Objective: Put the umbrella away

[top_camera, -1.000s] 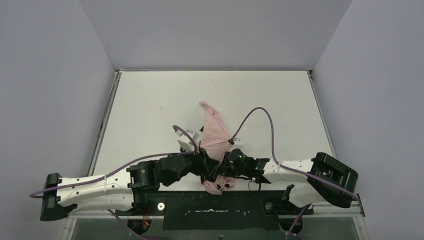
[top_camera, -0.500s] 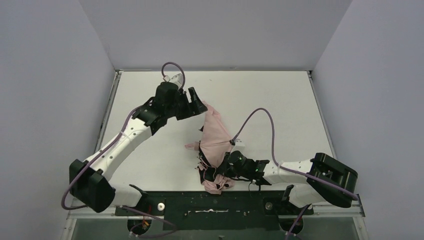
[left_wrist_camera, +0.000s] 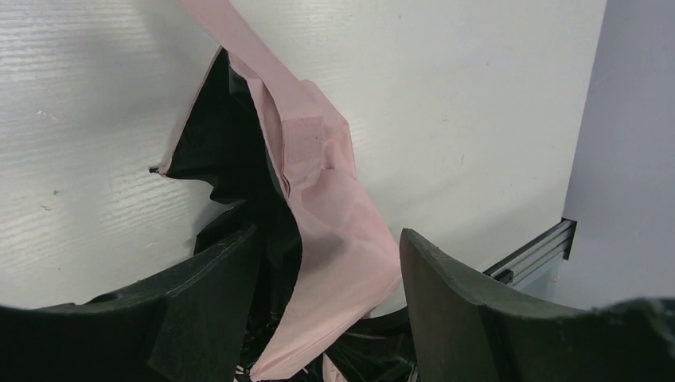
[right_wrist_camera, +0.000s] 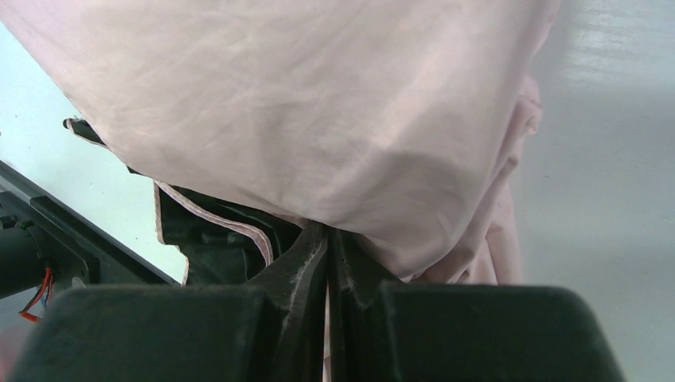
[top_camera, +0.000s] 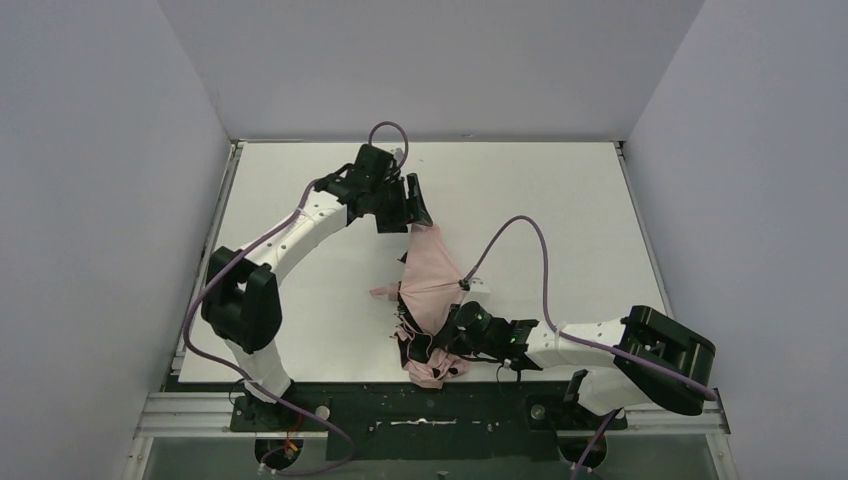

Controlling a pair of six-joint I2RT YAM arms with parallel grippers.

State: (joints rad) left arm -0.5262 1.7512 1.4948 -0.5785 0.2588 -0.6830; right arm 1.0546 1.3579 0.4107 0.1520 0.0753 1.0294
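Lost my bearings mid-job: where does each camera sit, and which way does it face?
Top external: above and behind the bases, looking down on the table; both arms show, left gripper at the umbrella's far tip, right gripper at its near end.
Left wrist: on the left arm, looking between its spread fingers down at the umbrella.
Right wrist: on the right arm, low, looking past its shut fingers into pink fabric.
Shared: all three show the umbrella's pink canopy.

White tabletop (top_camera: 560, 200) inside plain pale lilac-grey walls (top_camera: 430, 60), metal rails (top_camera: 205, 270) along its edges, even light.
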